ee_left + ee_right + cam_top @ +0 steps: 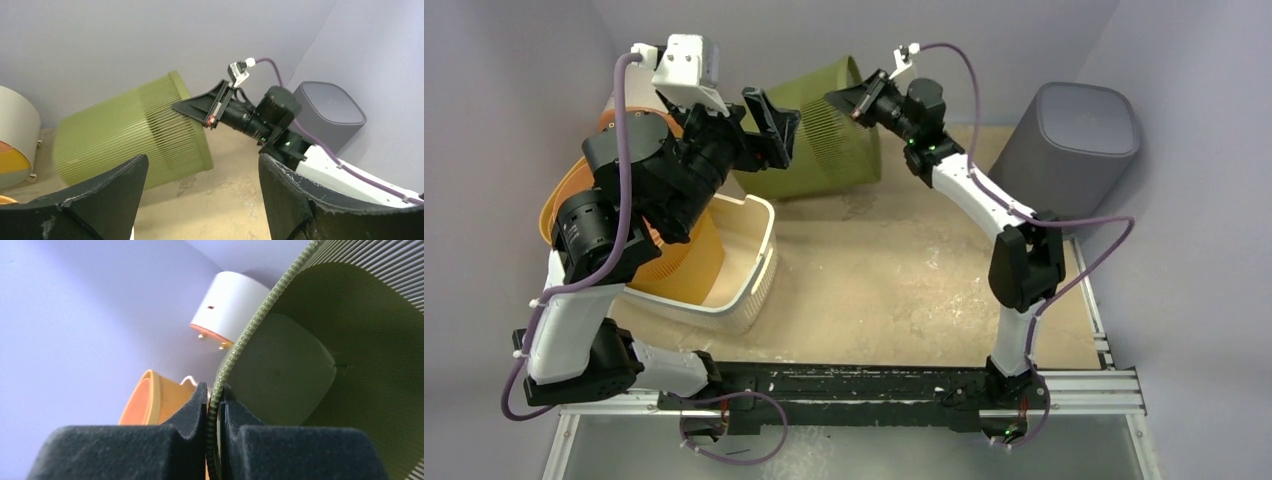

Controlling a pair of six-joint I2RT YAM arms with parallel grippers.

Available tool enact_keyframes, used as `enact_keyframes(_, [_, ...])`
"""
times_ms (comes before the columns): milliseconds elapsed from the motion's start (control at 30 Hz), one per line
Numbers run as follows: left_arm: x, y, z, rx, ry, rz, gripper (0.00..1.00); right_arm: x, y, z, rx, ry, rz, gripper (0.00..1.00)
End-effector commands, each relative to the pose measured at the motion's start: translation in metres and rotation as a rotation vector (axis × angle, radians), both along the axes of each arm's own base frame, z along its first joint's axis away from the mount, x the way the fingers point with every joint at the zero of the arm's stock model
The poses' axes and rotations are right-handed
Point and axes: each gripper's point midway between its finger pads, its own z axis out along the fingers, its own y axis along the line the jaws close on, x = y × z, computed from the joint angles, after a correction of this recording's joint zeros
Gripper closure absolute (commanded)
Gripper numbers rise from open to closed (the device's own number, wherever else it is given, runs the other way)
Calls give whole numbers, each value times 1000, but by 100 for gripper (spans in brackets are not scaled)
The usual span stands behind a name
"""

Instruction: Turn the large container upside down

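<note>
Olive-green ribbed plastic basket (819,140) tilts far back on the bench (904,270), rim pinched in our right end effector (852,104); our left end effector (776,128) gapes empty. We judge the flip half done.

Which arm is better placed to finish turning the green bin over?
Right. The right hand is shut on the rim of the tilted green bin; the left hand hangs open, apart from it.
</note>
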Motion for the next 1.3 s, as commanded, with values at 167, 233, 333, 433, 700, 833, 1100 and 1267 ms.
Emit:
enact_keyframes(167, [0,3,5,-14,-3,12,22,-29,-12,70,620,-261,160,100])
enact_keyframes(233, [2,0,4,1,5,13,22,-26,-15,63,679,-257,167,100])
enact_keyframes(333, [3,-1,4,10,9,13,22,-24,-25,50,767,-251,178,100])
enact_keyframes(433, [4,-3,2,19,11,11,22,-21,-36,23,841,-206,172,100])
enact_keyframes(700, [7,-10,-6,44,28,3,22,-21,-79,-68,876,-64,119,100])
enact_keyframes(833, [10,-16,-13,62,40,0,22,-20,-113,-104,906,-38,61,94])
enact_keyframes(1100, [18,-36,-24,88,65,-26,21,-14,-148,-133,793,-30,-10,87])
enact_keyframes(1267, [23,-49,-30,95,77,-40,21,-13,-161,-151,741,-8,-36,84])
